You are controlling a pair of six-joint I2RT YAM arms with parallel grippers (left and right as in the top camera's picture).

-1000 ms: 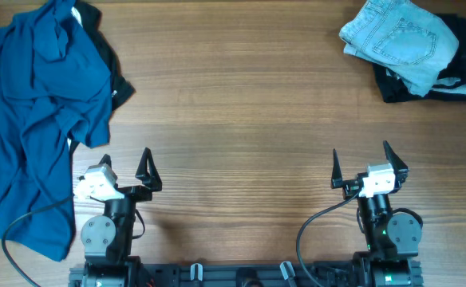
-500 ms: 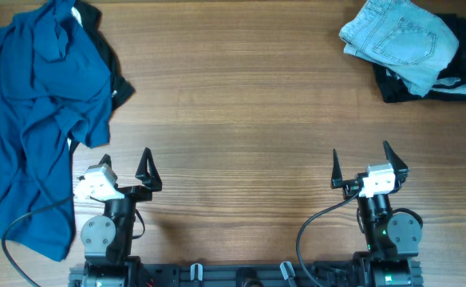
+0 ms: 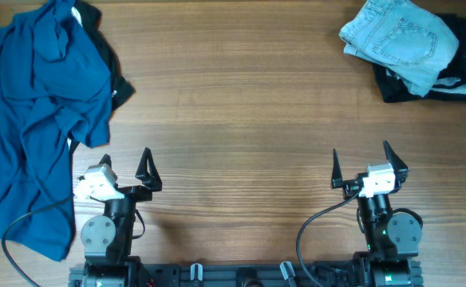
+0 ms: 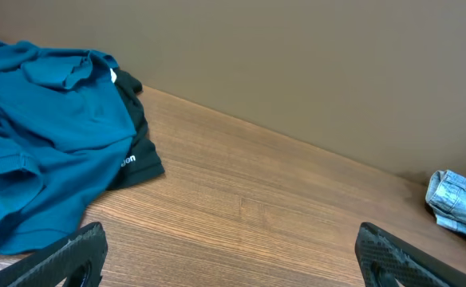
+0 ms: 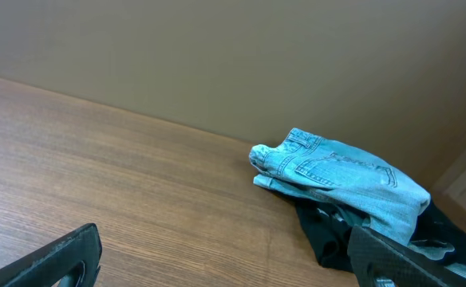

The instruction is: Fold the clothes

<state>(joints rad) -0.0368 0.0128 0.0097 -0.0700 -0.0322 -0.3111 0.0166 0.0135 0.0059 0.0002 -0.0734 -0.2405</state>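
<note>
White letters "ion" on black garment (image 4: 143, 162); rest hidden.

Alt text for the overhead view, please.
A crumpled blue shirt sprawls across the wooden table's left side; bundled denim jeans lie on a black garment far right. The left pincer and right pincer sit open and empty near the front edge.

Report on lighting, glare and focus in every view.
Overhead: soft, even light, no glare on the wooden table, barely any shadow around the blue shirt, everything sharp. Left wrist: shirt crisp, the left fingers at the bottom corners dark and slightly soft. Right wrist: jeans in focus, the right fingers likewise dim and soft.
</note>
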